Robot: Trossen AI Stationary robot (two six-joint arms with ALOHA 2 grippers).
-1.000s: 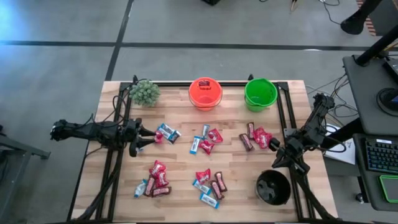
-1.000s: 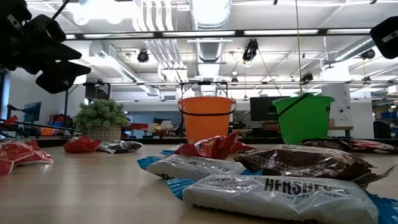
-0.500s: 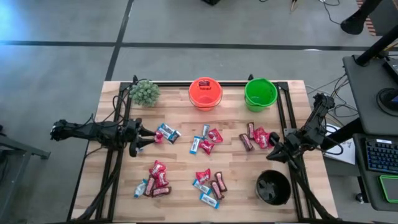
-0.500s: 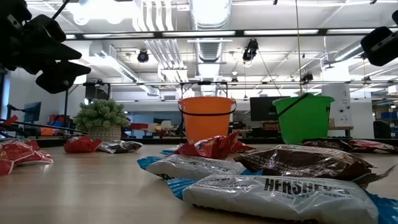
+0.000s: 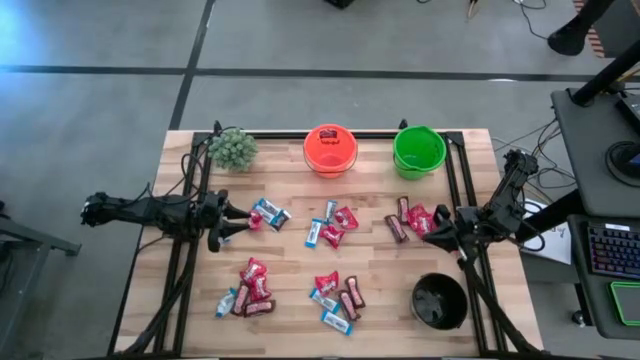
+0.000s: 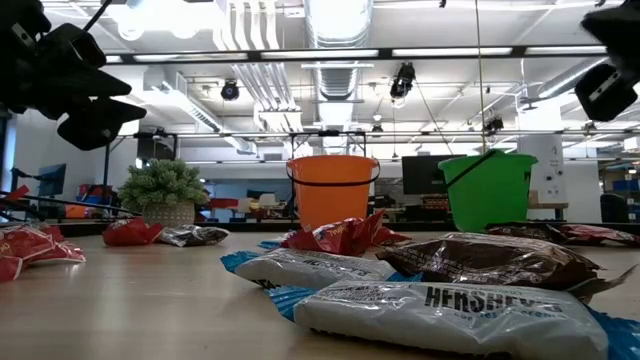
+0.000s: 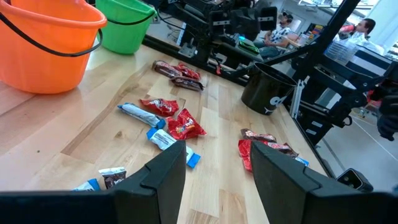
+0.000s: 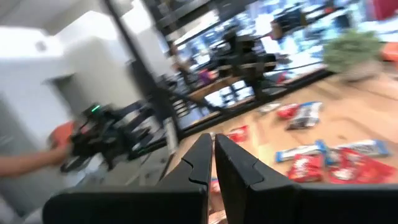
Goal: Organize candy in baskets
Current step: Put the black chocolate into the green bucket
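**Three baskets, one arm on the move**

Three baskets are what we count: orange basket point(image 5: 330, 150) and green basket point(image 5: 419, 150) side by side at the far edge of the tabletop point(image 5: 290, 290), and the black basket point(image 5: 439, 301) near the front right corner. One potted plant point(image 5: 232, 148) sits at the far left corner.

What's changed from a second ago: only the right arm. Its right pincer point(image 5: 436, 235) has swung inward from beside the black basket toward the right-hand candy cluster point(image 5: 410, 220), and now hangs just at the edge of it. Its fingers are pressed together with nothing between them, as the right wrist view shows point(image 8: 210, 158). In the low view the dark shape at the upper right has dropped lower too.

The left pincer point(image 5: 238, 220) hasn't budged; it sits by the left edge next to a small candy group point(image 5: 268, 214), fingers spread apart and empty.

Candy count, as best we can tell from above: five loose clusters on the tabletop. Three pieces by the left pincer, about four in the middle point(image 5: 330, 226), about four on the right, about five at front left point(image 5: 247, 290) and about five at front centre point(image 5: 336, 298). We see nothing lying inside the orange basket. None of the loose candy has shifted.
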